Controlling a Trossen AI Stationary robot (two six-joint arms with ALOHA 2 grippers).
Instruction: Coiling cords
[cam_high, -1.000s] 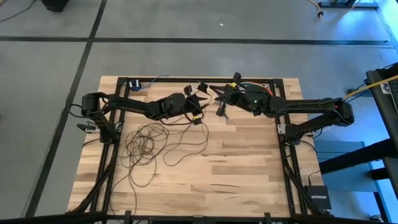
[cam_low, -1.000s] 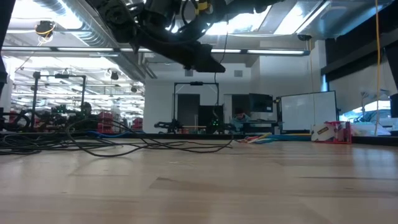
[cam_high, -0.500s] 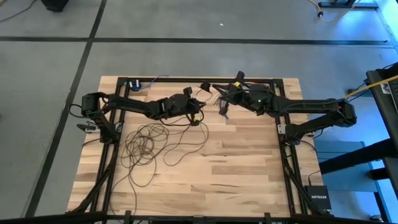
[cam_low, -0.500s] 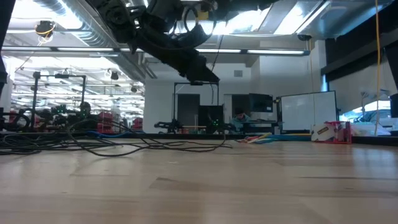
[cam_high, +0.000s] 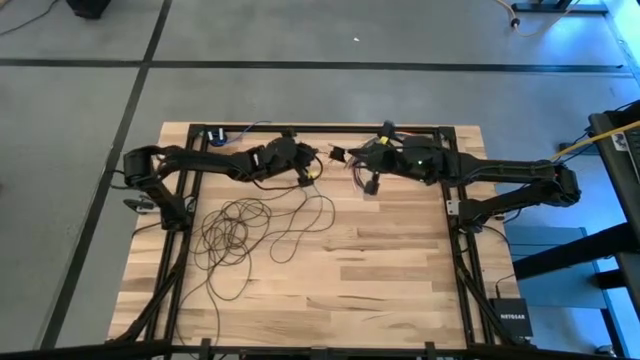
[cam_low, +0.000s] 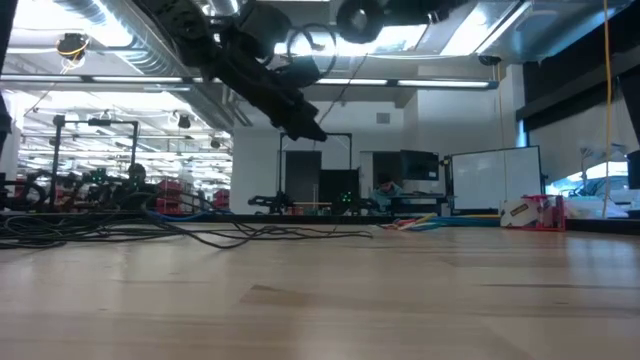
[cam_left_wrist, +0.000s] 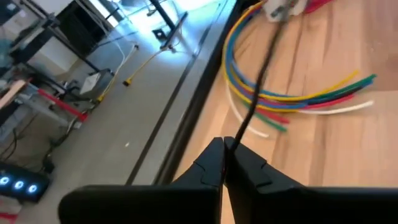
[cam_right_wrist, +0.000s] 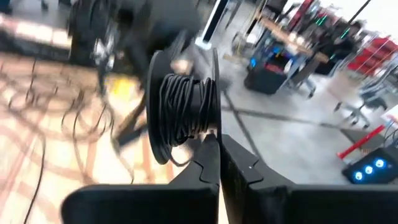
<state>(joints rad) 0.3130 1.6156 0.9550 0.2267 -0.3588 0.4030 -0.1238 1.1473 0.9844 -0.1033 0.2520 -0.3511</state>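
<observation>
Left wrist view: my left gripper (cam_left_wrist: 224, 163) is pinched tight on the cords (cam_left_wrist: 258, 84), a dark strand running off toward coloured wires (cam_left_wrist: 298, 102). My right gripper (cam_right_wrist: 217, 155), closed, seems to clamp a wound spool (cam_right_wrist: 183, 112). Loose loops (cam_high: 235, 230) lie on the table (cam_high: 380, 270).

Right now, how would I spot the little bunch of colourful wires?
Find the wooden table and go to its far edge, by the right arm's tip. The colourful wires lie there flat in a curve: yellow, blue, green, red and white. They are short and bright, unlike the long dark cord looped over the table.
</observation>
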